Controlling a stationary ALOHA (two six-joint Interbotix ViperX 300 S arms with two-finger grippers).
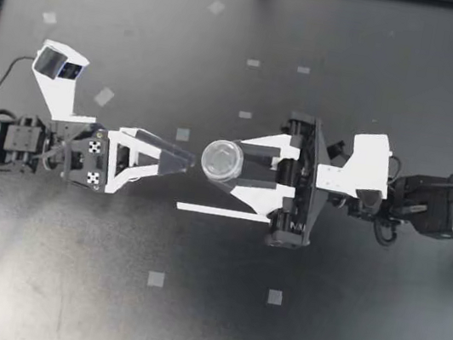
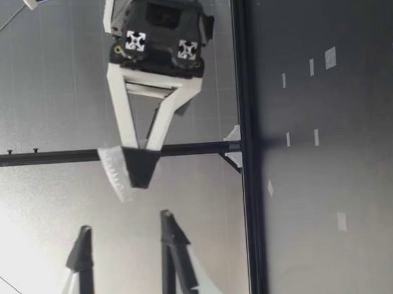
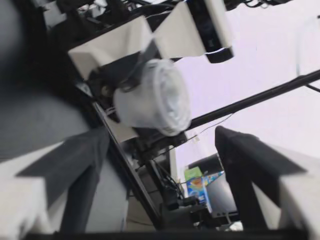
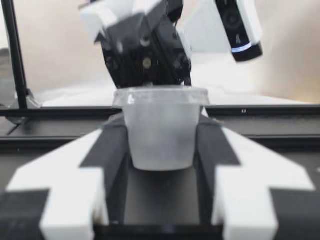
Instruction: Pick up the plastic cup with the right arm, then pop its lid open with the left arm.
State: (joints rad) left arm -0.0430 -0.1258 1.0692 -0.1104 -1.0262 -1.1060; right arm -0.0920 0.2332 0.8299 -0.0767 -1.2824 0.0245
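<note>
Closed on the sides of a clear plastic cup, rim up, above the middle of the dark worktop – my right hand, reaching in from 3 o'clock. At the cup's 9 o'clock, just short of it, my left hand, fingers spread wide and touching nothing. Seemingly a mid-air pass: best done by holding the cup level, bringing the open fingers squarely round its wall, closing gently – thin plastic, likely to buckle.
</note>
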